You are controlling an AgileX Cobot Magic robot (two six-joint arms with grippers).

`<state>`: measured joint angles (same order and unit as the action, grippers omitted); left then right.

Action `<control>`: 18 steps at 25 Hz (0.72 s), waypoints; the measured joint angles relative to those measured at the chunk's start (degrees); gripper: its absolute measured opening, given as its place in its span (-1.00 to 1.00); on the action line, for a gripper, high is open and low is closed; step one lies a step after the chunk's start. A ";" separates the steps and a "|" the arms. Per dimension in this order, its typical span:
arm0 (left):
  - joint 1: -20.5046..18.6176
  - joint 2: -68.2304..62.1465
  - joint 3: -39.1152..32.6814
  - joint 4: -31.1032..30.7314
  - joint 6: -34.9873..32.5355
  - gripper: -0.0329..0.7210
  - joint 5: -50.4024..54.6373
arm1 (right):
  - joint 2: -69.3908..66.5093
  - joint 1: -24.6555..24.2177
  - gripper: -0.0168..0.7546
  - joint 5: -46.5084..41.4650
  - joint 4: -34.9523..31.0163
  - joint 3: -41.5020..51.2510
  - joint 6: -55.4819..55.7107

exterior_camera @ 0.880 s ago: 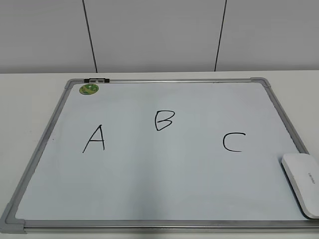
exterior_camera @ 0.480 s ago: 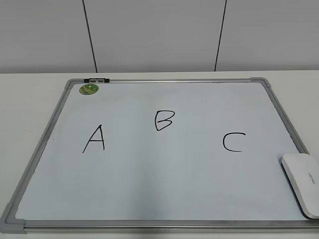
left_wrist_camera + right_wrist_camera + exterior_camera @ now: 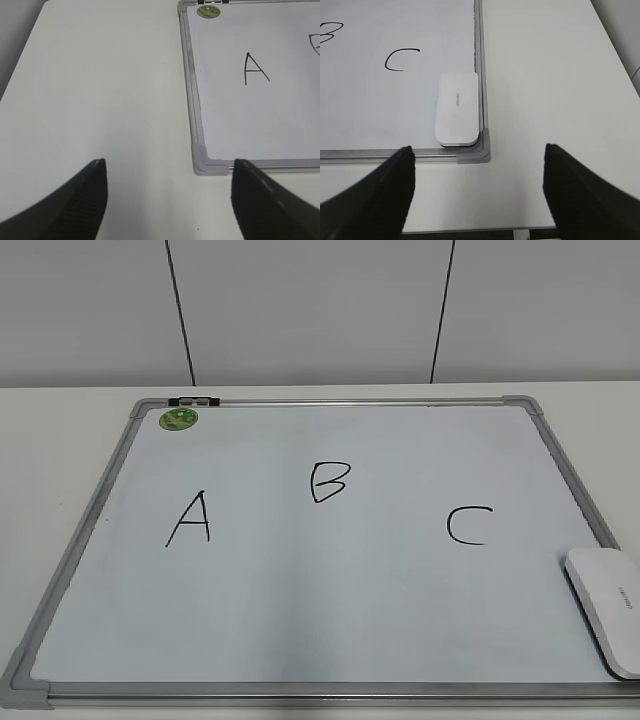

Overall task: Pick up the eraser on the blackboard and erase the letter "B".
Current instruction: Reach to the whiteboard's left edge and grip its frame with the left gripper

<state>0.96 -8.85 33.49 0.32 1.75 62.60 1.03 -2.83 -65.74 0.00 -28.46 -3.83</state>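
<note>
The blackboard (image 3: 330,620) is a white board with a silver frame, lying flat on the table. The black letter "B" (image 3: 329,481) is at its middle, between an "A" (image 3: 189,519) and a "C" (image 3: 468,525). The white eraser (image 3: 607,607) lies on the board's near right corner; it also shows in the right wrist view (image 3: 457,108). My right gripper (image 3: 479,165) is open and empty, above the table just in front of that corner. My left gripper (image 3: 169,172) is open and empty, above the table beside the board's near left corner (image 3: 202,162). Neither gripper shows in the exterior view.
A small round green magnet (image 3: 178,419) sits at the board's far left corner, next to a black clip (image 3: 194,400) on the frame. The white table (image 3: 100,100) extends left of the board and right of it (image 3: 550,100). The table's near edge (image 3: 470,231) lies below my right gripper.
</note>
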 joint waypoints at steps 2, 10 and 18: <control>0.00 -5.27 1.73 0.70 0.00 0.64 -1.68 | 0.00 0.00 0.57 0.00 0.00 0.00 0.00; 0.00 -31.29 7.55 3.54 0.00 0.59 -11.02 | 0.00 0.00 0.57 0.00 0.00 0.00 0.00; 0.00 -61.28 17.49 6.32 -1.75 0.47 -14.56 | 0.00 0.00 0.57 0.00 0.00 0.00 0.00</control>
<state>0.96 -70.13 50.98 6.65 0.00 48.04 1.03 -2.83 -65.74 0.00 -28.46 -3.83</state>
